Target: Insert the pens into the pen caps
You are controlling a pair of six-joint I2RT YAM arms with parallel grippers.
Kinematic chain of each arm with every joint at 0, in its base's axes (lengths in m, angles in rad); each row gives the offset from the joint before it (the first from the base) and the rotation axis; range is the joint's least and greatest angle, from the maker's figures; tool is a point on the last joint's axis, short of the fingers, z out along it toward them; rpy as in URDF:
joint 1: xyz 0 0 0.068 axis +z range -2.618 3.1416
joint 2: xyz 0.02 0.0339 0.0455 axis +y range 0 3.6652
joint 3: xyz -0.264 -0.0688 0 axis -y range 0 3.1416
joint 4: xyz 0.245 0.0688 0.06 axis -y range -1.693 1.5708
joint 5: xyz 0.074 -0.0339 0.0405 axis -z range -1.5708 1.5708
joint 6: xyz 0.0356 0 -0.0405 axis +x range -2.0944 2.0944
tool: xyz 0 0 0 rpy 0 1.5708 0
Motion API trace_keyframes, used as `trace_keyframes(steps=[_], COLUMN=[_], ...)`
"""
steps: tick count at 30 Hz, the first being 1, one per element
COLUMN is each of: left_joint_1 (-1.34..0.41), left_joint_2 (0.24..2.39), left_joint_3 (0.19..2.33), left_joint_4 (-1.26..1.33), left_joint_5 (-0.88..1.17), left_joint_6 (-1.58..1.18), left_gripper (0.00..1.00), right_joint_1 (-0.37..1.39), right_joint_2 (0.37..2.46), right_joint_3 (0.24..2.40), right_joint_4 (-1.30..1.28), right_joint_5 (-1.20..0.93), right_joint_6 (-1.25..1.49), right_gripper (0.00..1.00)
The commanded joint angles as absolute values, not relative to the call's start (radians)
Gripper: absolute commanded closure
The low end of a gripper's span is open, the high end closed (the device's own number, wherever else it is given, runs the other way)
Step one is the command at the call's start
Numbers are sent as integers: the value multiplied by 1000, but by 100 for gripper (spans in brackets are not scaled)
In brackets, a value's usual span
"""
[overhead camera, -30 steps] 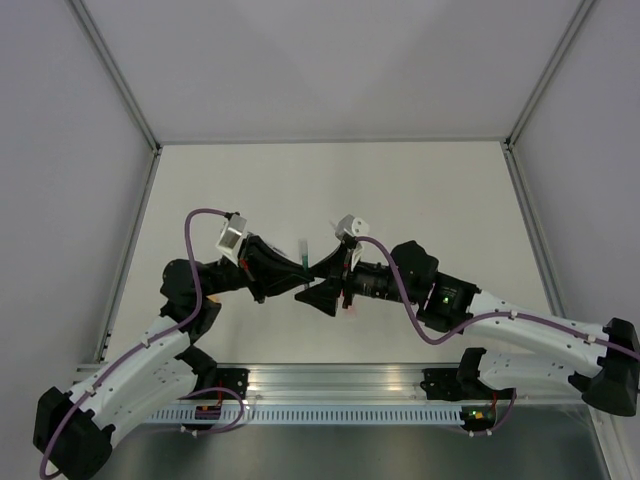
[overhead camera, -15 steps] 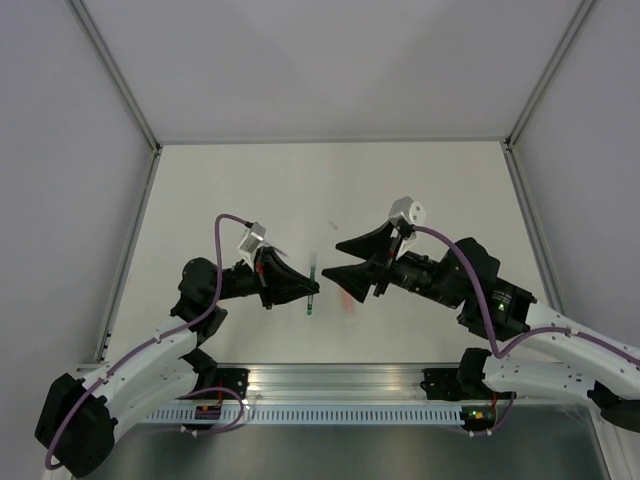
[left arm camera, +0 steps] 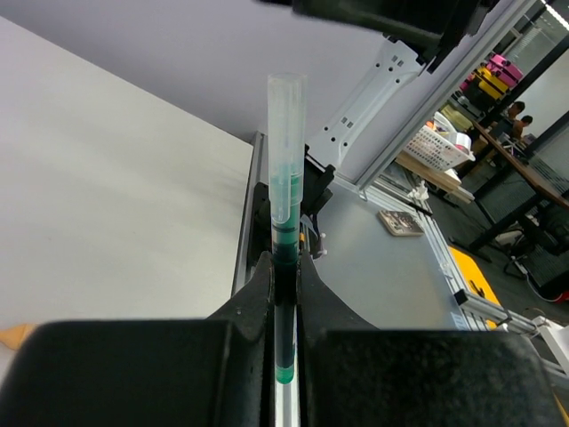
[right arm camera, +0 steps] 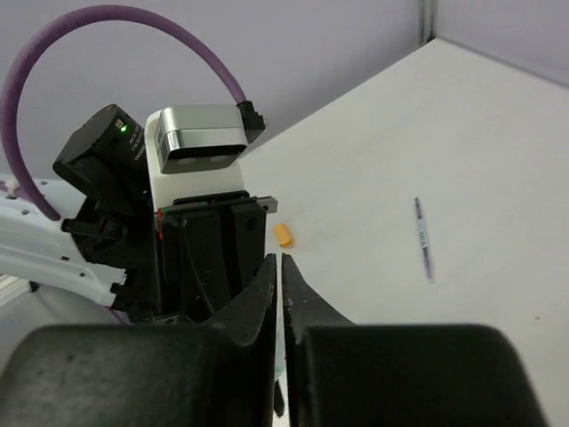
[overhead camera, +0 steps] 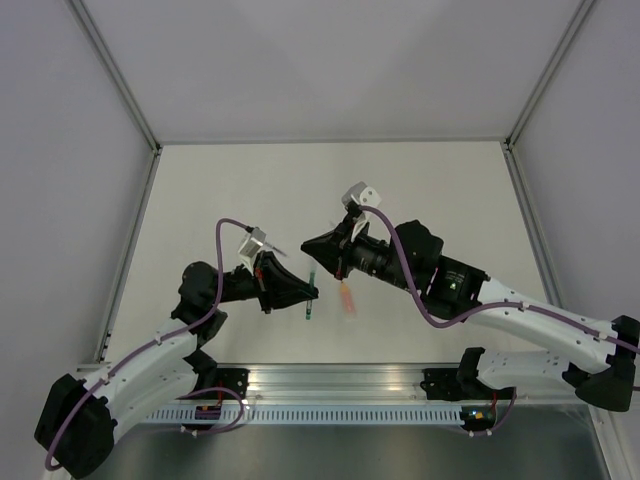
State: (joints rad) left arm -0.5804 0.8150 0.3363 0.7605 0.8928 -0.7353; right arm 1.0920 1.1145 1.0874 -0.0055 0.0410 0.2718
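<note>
Cap (left arm camera: 286, 151) covers green pen (left arm camera: 284, 311) tip, pen clamped between left jaws.

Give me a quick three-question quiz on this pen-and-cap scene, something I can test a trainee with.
1. Multiple choice: which gripper holds the green pen? A) left B) right C) neither
2. True or false: the pale orange pen lies on the table, outside both grippers.
3. Fill in: the right gripper has its jaws ___.
Key: 1 A, the left gripper is shut on it. 2 True. 3 shut, with nothing seen between them.
</note>
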Motion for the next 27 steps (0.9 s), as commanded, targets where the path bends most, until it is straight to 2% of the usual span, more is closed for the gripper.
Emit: trace_keyframes(steps=[1, 5, 8, 19, 21, 24, 27], left_joint_1=[-586, -586, -586, -584, -586, -586, -586], left_joint_2=[793, 766, 758, 758, 756, 761, 765], left_joint_3=[336, 336, 350, 337, 334, 334, 336], left_joint_4=[801, 786, 769, 775, 778, 761, 755], left_joint_5=[905, 868, 862, 884, 888, 882, 887], left_joint_6=[-723, -710, -707, -693, -693, -672, -669], left_gripper=[98, 98, 98, 98, 98, 98, 98], right_joint_1=[1092, 1092, 1092, 1092, 1092, 1091, 1086], right_joint_2=[1091, 1088, 1085, 1147, 1157, 1146, 1135], right_joint_3=[1049, 965, 945, 1107, 1126, 1141, 1164], right_joint_4=[37, 20, 8, -63, -90, -97, -97], right_joint_5=[-44, -168, -166, -77, -17, 92, 141], right_joint_6=[314, 365, 390, 345, 333, 319, 318], right_gripper=[97, 100, 100, 100, 98, 85, 86])
